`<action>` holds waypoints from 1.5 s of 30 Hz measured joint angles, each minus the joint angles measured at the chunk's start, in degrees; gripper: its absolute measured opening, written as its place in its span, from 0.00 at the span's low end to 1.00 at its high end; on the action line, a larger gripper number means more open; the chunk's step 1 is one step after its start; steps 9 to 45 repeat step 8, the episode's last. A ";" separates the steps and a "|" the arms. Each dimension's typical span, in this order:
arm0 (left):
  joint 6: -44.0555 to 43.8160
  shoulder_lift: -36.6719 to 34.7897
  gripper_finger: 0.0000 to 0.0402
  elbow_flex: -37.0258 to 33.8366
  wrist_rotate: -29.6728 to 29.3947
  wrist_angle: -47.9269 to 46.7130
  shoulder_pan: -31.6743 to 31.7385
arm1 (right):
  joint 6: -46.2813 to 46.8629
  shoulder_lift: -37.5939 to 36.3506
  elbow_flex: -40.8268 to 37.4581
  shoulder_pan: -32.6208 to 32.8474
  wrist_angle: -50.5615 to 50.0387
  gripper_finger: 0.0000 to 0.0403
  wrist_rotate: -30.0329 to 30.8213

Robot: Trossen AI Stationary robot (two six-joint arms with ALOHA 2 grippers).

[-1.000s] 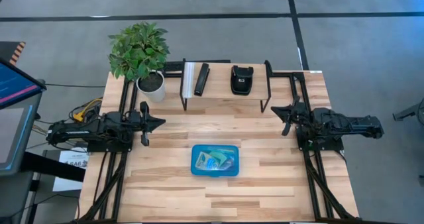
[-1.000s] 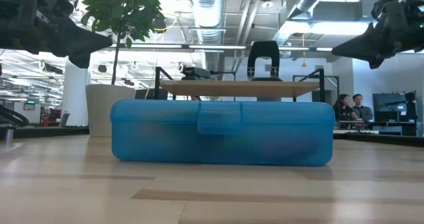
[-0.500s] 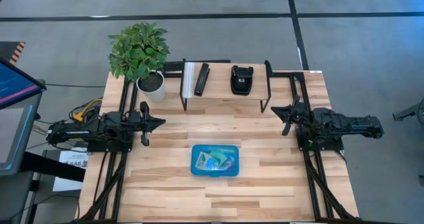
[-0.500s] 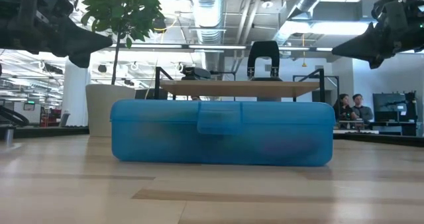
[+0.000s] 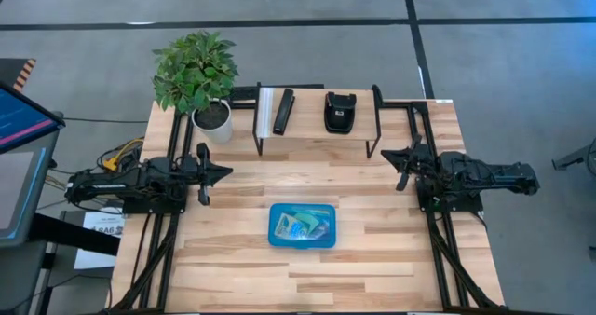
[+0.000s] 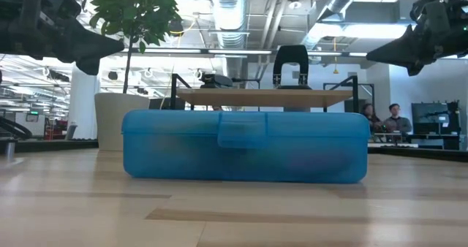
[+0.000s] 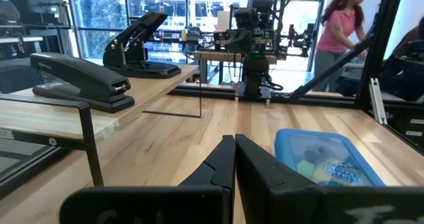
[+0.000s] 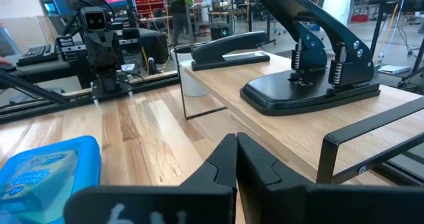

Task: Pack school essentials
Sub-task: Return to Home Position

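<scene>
A blue translucent case (image 5: 303,225) lies closed on the table's middle, near the front; through its lid I see green and yellow items (image 7: 329,169), the school essentials inside. My left gripper (image 5: 223,172) hangs shut above the table at its left side, pointing level toward the right. My right gripper (image 5: 389,157) hangs shut at the right side, pointing level toward the left. Neither touches anything. In the low view the case (image 6: 245,145) rests flat on its bottom with its latch facing me.
A low wooden shelf (image 5: 317,119) on black legs stands at the far middle, bearing a black stapler (image 5: 283,111) and a black hole punch (image 5: 340,111). A potted plant (image 5: 197,77) stands at the far left. People show in the room beyond.
</scene>
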 joint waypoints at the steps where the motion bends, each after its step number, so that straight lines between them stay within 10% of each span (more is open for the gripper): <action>1: 0.21 0.00 0.00 0.00 0.00 0.00 0.00 | 0.00 0.00 0.00 0.00 0.00 0.06 0.00; 45: -0.07 0.00 0.00 0.00 0.00 0.00 0.00 | 0.02 0.00 0.00 0.00 0.00 0.06 -0.02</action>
